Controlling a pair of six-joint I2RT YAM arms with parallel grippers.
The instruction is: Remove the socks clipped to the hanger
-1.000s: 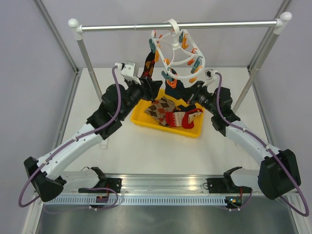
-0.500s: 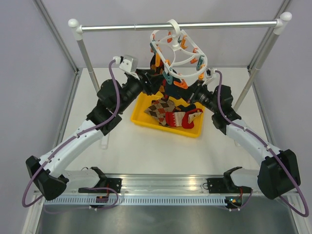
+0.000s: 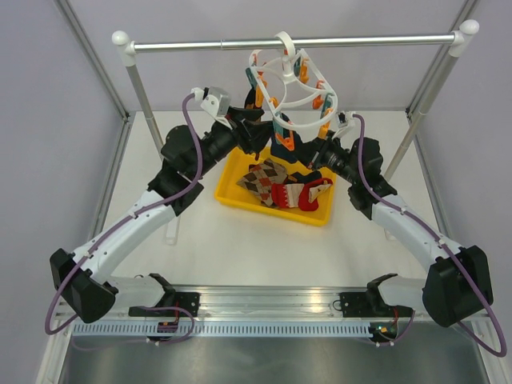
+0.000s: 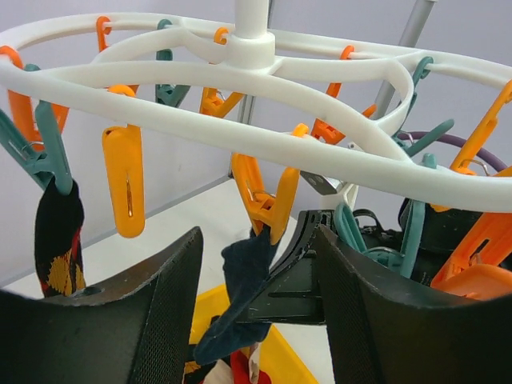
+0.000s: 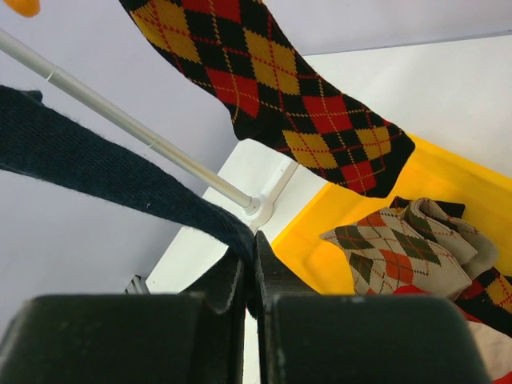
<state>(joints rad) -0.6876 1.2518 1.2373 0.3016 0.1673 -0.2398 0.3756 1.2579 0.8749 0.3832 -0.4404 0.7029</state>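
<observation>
The white hanger point(image 3: 288, 84) hangs by its hook from the silver rail. Its rings point(image 4: 240, 76) fill the top of the left wrist view. An orange peg point(image 4: 268, 200) clips a dark navy sock point(image 4: 240, 280). My left gripper point(image 4: 256, 308) is open, with a finger on each side of that sock and just below the peg. My right gripper point(image 5: 254, 264) is shut on the same navy sock point(image 5: 104, 172), lower down, and the sock is stretched taut. A black, red and yellow argyle sock point(image 5: 272, 88) hangs from a teal peg point(image 4: 44, 144) at the hanger's left.
A yellow tray point(image 3: 232, 196) sits on the table under the hanger, with several argyle and red socks point(image 3: 284, 188) in it. The silver rail point(image 3: 200, 44) spans two uprights across the back. Grey walls stand at the left and right.
My left arm has risen and moved in under the hanger, its jaws a little wider. The hanger has swung and turned. The right gripper has stayed shut on the navy sock.
</observation>
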